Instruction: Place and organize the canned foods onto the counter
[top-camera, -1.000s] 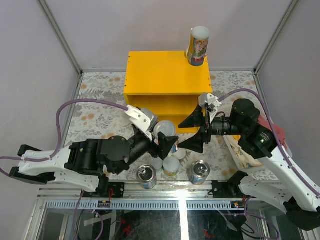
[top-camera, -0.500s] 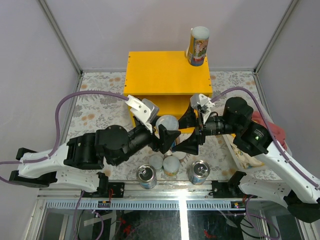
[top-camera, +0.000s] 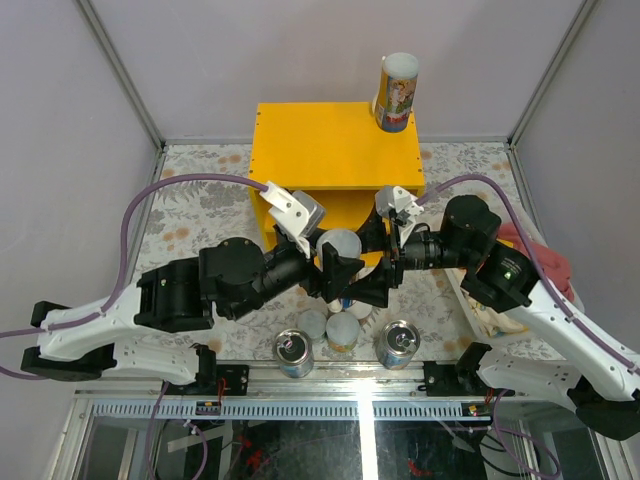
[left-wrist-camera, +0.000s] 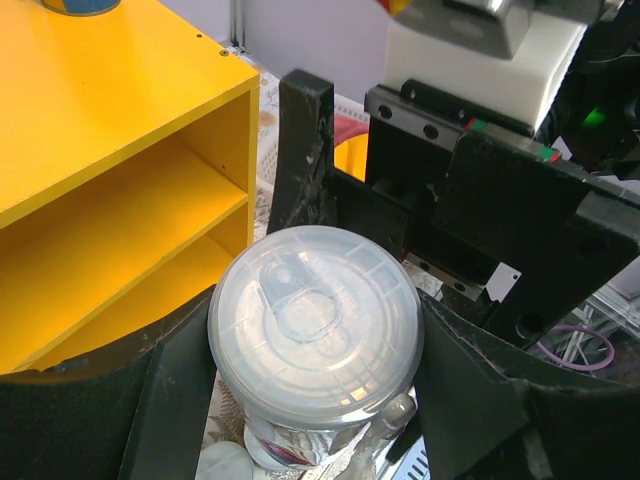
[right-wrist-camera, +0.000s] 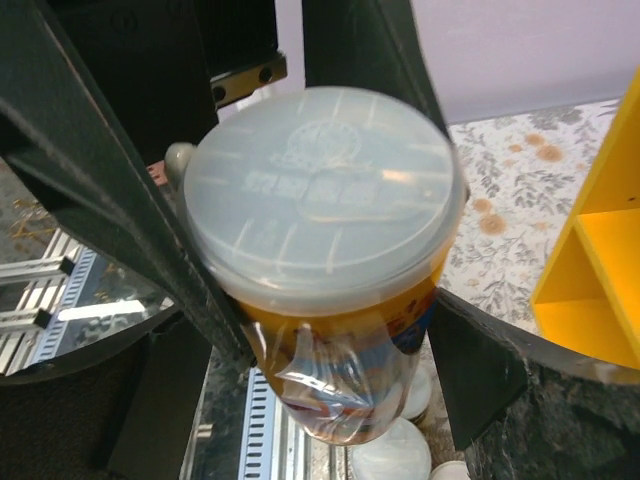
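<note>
Caught in mid-air between both arms: a tall can (left-wrist-camera: 315, 320), upright, white lid (right-wrist-camera: 320, 190) up, just in front of the yellow counter (top-camera: 335, 150) and above the small cans (top-camera: 343, 330) and two tins (top-camera: 294, 352) waiting on the table (top-camera: 200, 215) near the arm bases. Clamped by the left gripper (top-camera: 338, 264), one finger pressed to each side of the body below the lid. Bracketed too by the right gripper (top-camera: 373, 262), coming from the opposite side; not squeezing yet, merely standing open around the can. Looks like a handover, judging by that pose. On the far right corner of the counter top, a second tall can (top-camera: 397, 92), standing upright.

Probably fairly heavy if full, stiff in the wall, yet slick: glossy shrink-wrapped label (right-wrist-camera: 340, 380), wrinkled low down. Thin snap-on lid, likely to flex or pop off, so no place for a grip. Best taken around the mid-body, fingers square across the widest line, well under the lid rim. Worth confirming a firm second hold before loosening the first; otherwise, risk of a drop onto the cans below
</note>
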